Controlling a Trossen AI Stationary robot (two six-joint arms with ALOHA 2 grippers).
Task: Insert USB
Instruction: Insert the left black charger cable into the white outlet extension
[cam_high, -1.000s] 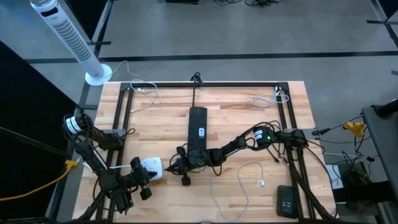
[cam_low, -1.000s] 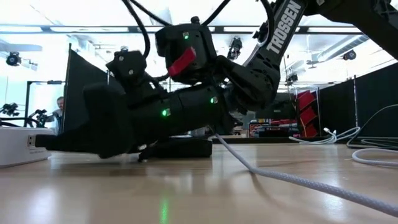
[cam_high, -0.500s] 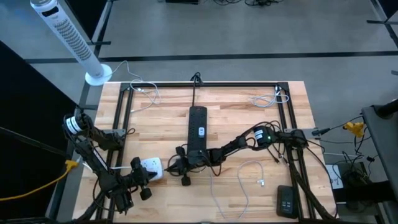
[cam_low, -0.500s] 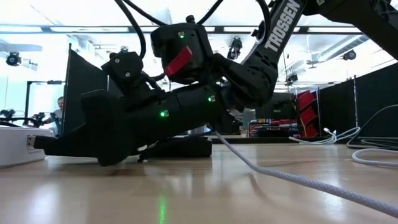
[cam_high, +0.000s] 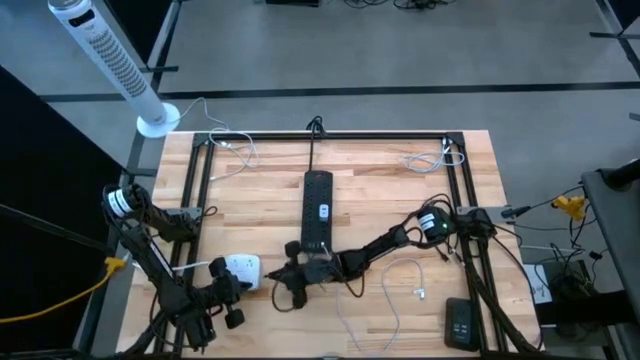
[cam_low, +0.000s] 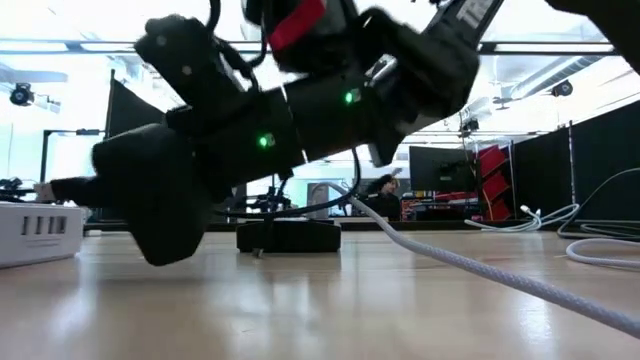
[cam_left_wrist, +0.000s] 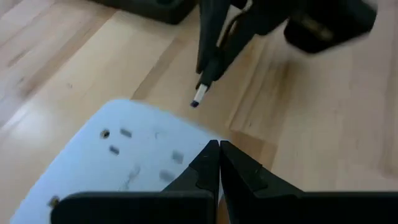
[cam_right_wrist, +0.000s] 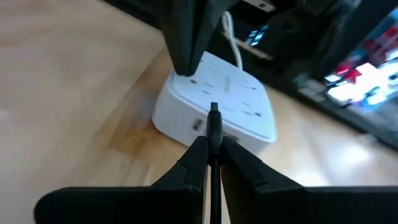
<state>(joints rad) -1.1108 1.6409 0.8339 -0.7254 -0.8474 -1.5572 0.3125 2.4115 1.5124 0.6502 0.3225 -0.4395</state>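
A white charging hub (cam_high: 240, 267) lies flat on the wooden table near its near-left part; its port face shows in the low view (cam_low: 35, 230). My left gripper (cam_high: 231, 281) stands over the hub (cam_left_wrist: 124, 162), shut. My right gripper (cam_high: 277, 274) hovers just right of the hub, shut on a USB plug (cam_right_wrist: 213, 116) that points at the hub's port face (cam_right_wrist: 208, 127) with a small gap between. The plug's metal tip (cam_left_wrist: 198, 98) hangs in the air off the hub's edge. A white cable (cam_high: 395, 290) trails behind over the table. My left gripper presses its shut fingers (cam_right_wrist: 186, 50) down on the hub's top face, near the edge (cam_right_wrist: 186, 78) on the port side, slanting down from above. The hub lies flat on the table under them. My right gripper pinches the USB plug's dark body (cam_left_wrist: 208, 68) between its two fingers, which lie along the plug. It comes in from the table's right, tipped slightly downward. The plug is lifted clear of the table, its metal tip sticking out past the fingertips.
A black power strip (cam_high: 317, 205) lies along the table's middle, right behind my right arm. A second white cable (cam_high: 432, 158) sits at the far right corner, and a black box (cam_high: 460, 322) at the near right. A black frame (cam_high: 330, 136) borders the work area.
My right gripper has risen off the table and shifted a little toward the near edge, tipping its fingers downward at the hub. In the low view the hub's row of ports has come into sight.
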